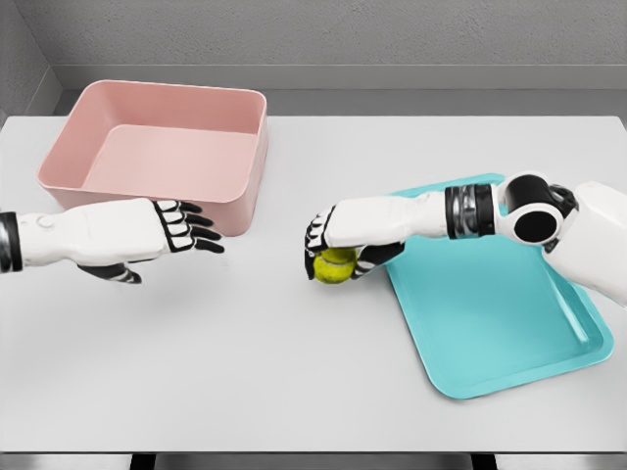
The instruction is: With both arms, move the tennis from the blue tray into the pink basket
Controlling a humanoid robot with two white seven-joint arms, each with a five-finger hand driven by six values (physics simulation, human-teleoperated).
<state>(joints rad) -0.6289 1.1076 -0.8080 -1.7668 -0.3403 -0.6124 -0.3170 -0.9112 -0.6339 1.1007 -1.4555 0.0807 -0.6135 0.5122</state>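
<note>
right hand [338,250] grips tennis ball [336,267] beside blue tray [509,333]

White table [245,372], grey wall [343,29] behind

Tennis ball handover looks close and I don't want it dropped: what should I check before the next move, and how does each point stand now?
1. Right hand grasps the tennis ball: ok, its fingers curl over it.
2. Ball out of the blue tray: ok, it is left of the tray's edge.
3. Left hand ready to receive: ok, open and holding nothing.
4. Hands close enough to pass: not ok, bare table lies between them.
5. Pink basket free: ok, nothing shows inside.
6. Ball lifted off the table: cannot tell.
</note>
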